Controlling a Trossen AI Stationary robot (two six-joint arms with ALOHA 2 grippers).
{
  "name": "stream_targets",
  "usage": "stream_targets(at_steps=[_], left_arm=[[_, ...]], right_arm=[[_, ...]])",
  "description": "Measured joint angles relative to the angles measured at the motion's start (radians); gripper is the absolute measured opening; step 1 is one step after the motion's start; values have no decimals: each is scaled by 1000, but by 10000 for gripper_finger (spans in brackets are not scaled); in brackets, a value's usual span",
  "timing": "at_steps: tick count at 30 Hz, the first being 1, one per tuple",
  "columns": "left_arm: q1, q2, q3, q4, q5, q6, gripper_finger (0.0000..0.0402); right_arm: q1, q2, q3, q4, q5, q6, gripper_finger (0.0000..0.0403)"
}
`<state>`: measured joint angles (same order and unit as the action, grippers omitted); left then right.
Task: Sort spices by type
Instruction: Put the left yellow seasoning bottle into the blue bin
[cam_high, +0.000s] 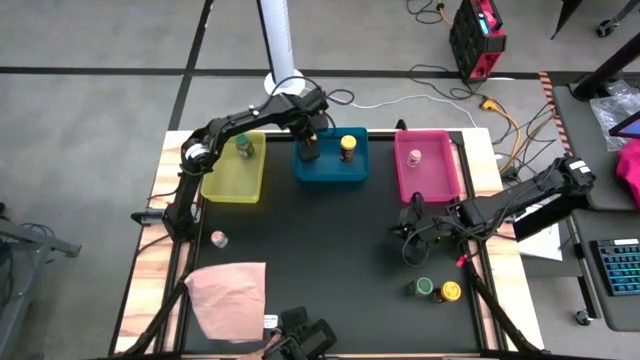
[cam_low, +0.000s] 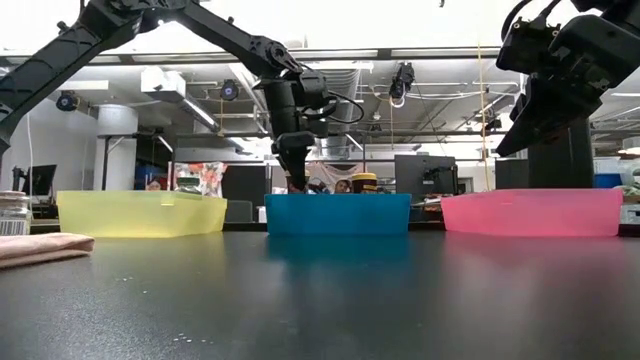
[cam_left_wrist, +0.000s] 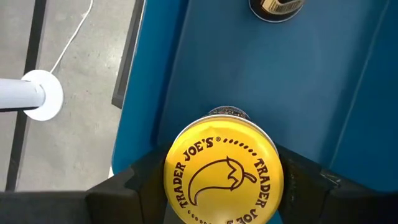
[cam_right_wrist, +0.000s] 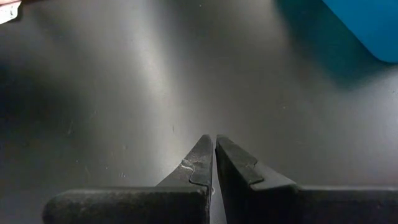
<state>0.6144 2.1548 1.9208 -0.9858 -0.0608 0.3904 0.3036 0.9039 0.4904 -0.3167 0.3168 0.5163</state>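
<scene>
My left gripper (cam_high: 308, 147) reaches down into the blue bin (cam_high: 330, 172) and is shut on a yellow-lidded spice jar (cam_left_wrist: 224, 174). A second yellow-lidded jar (cam_high: 348, 147) stands in the same bin. A green-lidded jar (cam_high: 243, 146) stands in the yellow bin (cam_high: 232, 185), and a pink-lidded one (cam_high: 414, 158) in the pink bin (cam_high: 428, 185). Standing on the black table are a pink-lidded jar (cam_high: 219, 238), a green-lidded jar (cam_high: 424, 287) and a yellow-lidded jar (cam_high: 450, 291). My right gripper (cam_high: 411, 228) is shut and holds nothing above the table, near the pink bin. My left gripper pinches the jar between its two fingers (cam_left_wrist: 144, 180), just under the yellow lid (cam_left_wrist: 186, 155), one on each side. It comes from above, pointing down into the blue bin. The jar is upright. The bin wall and the lid hide whether its base rests on the bin floor.
A pink cloth (cam_high: 228, 298) lies at the table's near left. The three bins stand in a row along the far edge. Bare black tabletop (cam_high: 320, 240) lies between the bins and the near edge. Cables and a red box sit on the floor beyond the table.
</scene>
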Motion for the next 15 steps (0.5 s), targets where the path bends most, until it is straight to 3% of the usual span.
stream_targets(at_steps=[8,15], left_arm=[[0,2,-33,18,1,-7,209],[0,2,-33,25,1,-15,249]], right_arm=[[0,0,0,0,0,-3,13],[0,0,-1,0,0,-3,13]])
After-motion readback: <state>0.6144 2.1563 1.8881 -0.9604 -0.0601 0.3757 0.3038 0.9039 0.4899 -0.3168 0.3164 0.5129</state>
